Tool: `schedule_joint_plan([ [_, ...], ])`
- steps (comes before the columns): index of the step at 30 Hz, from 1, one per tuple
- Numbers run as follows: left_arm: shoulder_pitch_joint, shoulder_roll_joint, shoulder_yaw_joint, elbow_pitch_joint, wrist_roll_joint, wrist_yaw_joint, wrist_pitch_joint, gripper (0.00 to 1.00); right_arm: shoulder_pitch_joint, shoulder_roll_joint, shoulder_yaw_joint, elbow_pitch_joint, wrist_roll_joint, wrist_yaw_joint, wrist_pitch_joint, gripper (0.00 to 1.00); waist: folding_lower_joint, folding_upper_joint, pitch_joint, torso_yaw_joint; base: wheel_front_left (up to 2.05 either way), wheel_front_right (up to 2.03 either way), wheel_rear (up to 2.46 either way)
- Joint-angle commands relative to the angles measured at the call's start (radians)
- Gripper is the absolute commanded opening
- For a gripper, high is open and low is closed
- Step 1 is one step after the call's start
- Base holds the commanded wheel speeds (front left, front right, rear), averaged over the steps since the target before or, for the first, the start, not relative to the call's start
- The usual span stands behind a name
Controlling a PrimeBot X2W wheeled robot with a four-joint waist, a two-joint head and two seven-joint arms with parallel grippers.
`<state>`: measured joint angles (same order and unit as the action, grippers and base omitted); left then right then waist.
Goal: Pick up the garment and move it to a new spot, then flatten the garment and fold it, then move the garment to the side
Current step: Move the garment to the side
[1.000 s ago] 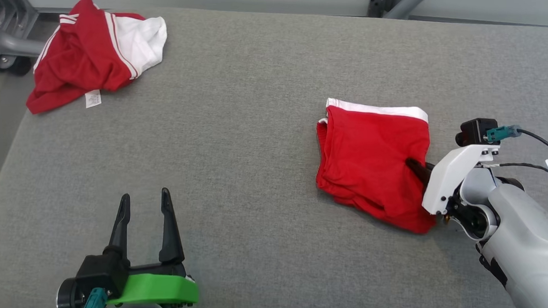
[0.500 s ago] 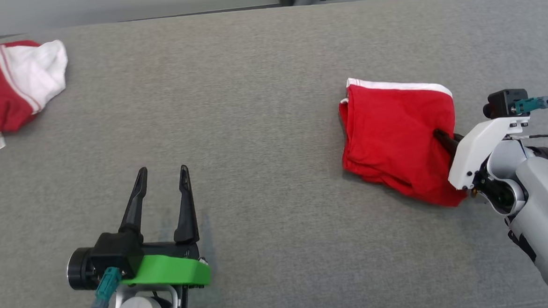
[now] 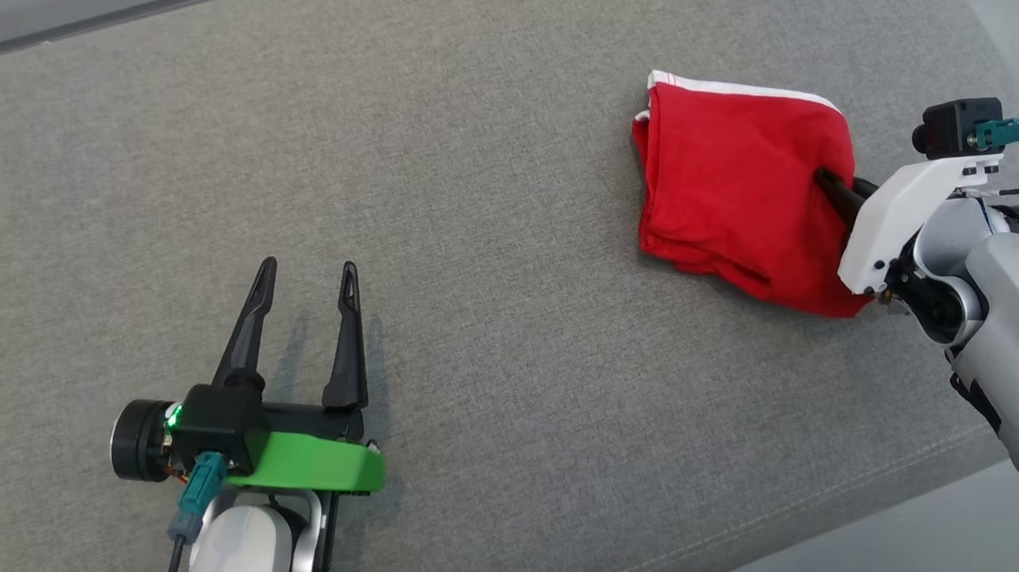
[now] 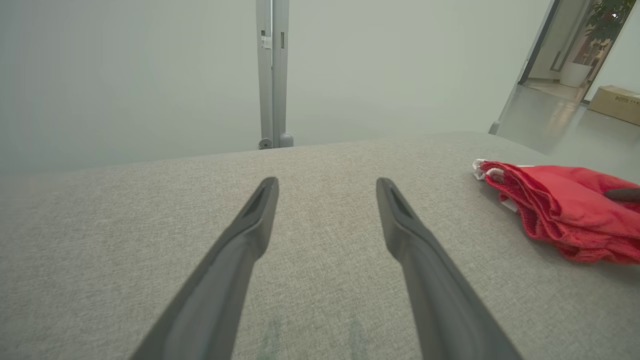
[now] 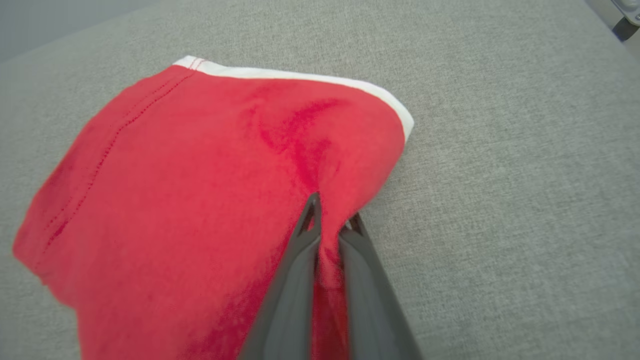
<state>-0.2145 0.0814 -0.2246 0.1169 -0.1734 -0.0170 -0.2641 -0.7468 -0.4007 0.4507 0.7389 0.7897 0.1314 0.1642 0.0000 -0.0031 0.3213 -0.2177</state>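
The garment (image 3: 735,189) is a folded red piece with a white band along its far edge, lying on the grey cushion at the right of the head view. My right gripper (image 3: 825,180) is shut on a pinch of the garment (image 5: 200,210) at its right edge, the fabric bunched between the two dark fingers (image 5: 295,270). At the lower left my left gripper (image 3: 306,270) stands open with nothing between its fingers, hovering over bare cushion. From the left wrist view the garment (image 4: 565,210) sits far to the right of my left gripper (image 4: 326,187).
The grey cushion surface (image 3: 470,192) ends at a near edge seam (image 3: 834,496) at the lower right. Beyond the far edge stand a grey wall and a metal post (image 4: 272,75); a doorway with a cardboard box (image 4: 617,102) is at the far right.
The head camera has swung right and down, so the other red and white garment at the far left has left the view. My right gripper stays shut on the garment; the left stays open.
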Motion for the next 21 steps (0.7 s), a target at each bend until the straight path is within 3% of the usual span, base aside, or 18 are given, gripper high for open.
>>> schedule_joint_plan([
  [1, -0.020, 0.016, 0.001, -0.001, 0.010, -0.004, 0.004, 1.00, -0.025, 0.002, 0.009, 0.012, -0.010, -0.002, -0.012, 0.00, 0.0000, 0.0031, 0.073, -0.054, 0.00, 0.00, 0.00],
  [9, -0.033, 0.034, -0.005, -0.023, 0.018, 0.004, 0.018, 1.00, -0.109, -0.048, 0.033, 0.081, -0.041, -0.002, -0.039, 0.00, 0.0000, 0.0031, 0.109, -0.010, 0.00, 0.00, 0.00],
  [21, -0.037, 0.051, -0.027, -0.083, 0.027, 0.005, 0.038, 1.00, -0.256, -0.173, 0.040, 0.198, -0.114, -0.002, -0.053, 0.00, 0.0000, 0.0031, 0.163, 0.082, 0.00, 0.00, 0.00],
])
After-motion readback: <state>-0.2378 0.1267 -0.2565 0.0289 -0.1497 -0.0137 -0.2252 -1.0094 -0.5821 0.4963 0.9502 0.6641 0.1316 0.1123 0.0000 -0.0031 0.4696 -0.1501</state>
